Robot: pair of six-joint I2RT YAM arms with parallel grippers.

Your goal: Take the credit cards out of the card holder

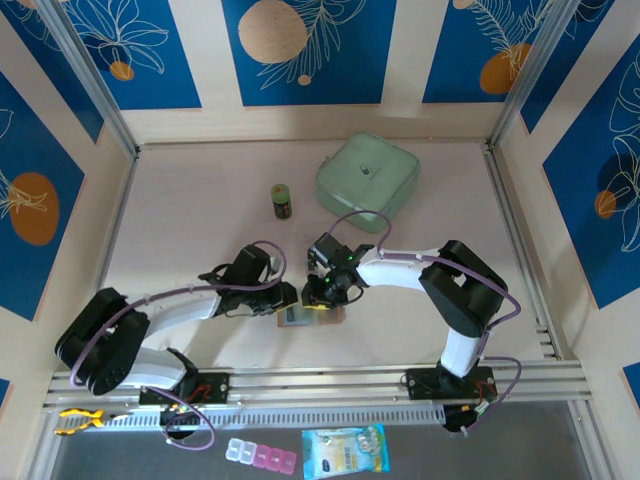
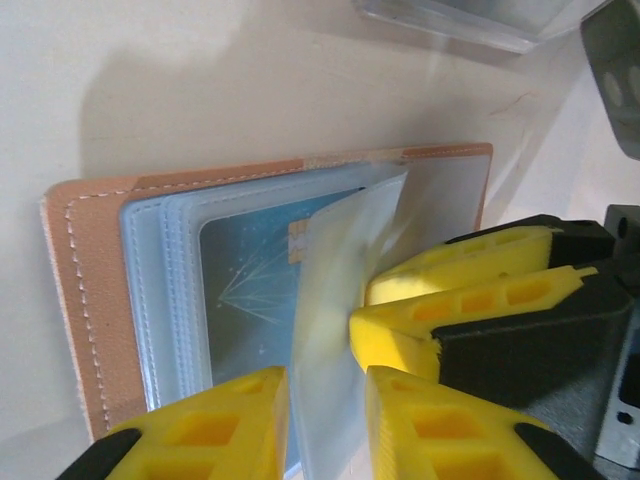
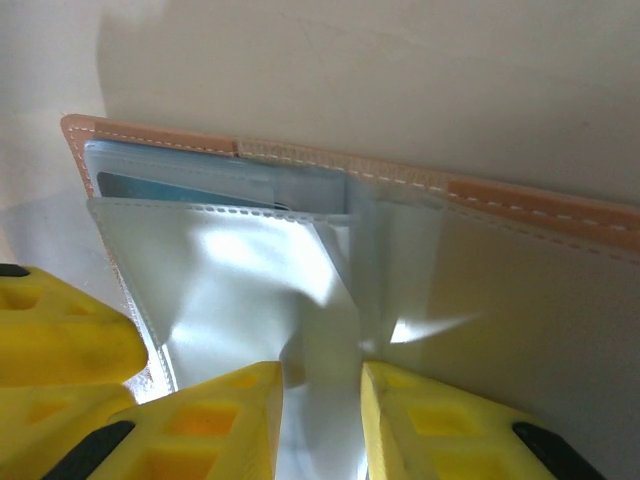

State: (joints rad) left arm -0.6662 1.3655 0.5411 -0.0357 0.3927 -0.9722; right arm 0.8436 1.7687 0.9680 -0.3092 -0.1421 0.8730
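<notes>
The card holder [image 1: 330, 316] lies open on the table between both arms, pinkish-tan leather [image 2: 90, 300] with grey see-through pockets. A dark teal credit card [image 2: 250, 290] sits inside a pocket; its edge shows as a teal strip [image 3: 170, 186] in the right wrist view. My left gripper [image 2: 328, 400] is part open around a see-through pocket leaf [image 2: 340, 260] that stands up from the holder. My right gripper [image 3: 320, 400] is part open at another clear leaf [image 3: 250, 270], lifted off the leather [image 3: 540, 205]. The two grippers [image 1: 290, 298] [image 1: 325, 290] almost touch. Other cards are hidden.
A big mint-green zip case [image 1: 367, 182] and a small dark green jar [image 1: 283, 201] stand further back. A clear plastic box [image 2: 480, 20] lies just beyond the holder. A pill organiser [image 1: 262, 455] and a blue-printed sachet [image 1: 345, 452] lie below the front rail.
</notes>
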